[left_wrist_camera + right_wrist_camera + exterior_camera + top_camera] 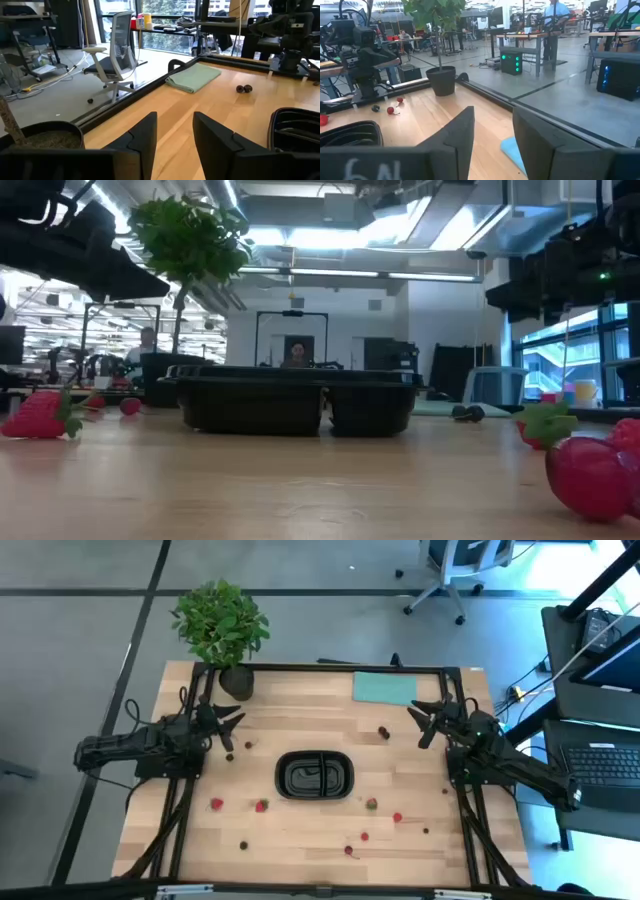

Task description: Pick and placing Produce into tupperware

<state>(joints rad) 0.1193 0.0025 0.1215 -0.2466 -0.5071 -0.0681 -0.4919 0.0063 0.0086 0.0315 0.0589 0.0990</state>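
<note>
The black two-compartment tupperware point(314, 775) stands at the table's middle; the low view shows its side wall point(300, 402). Produce lies scattered on the wood: red strawberries point(217, 804) point(261, 806) point(371, 804) toward the near edge, and dark berries point(384, 732) point(244, 89) beyond the tray. My left gripper point(228, 726) point(175, 117) hovers open to the far left of the tray. My right gripper point(428, 722) point(492, 112) hovers open to its far right. Nothing is between either pair of fingers.
A potted plant point(222, 625) stands at the far left corner, close to my left gripper. A teal cloth point(385, 688) lies flat at the far edge. More small fruit point(364, 836) sits near the front edge. A dark rail frames the table.
</note>
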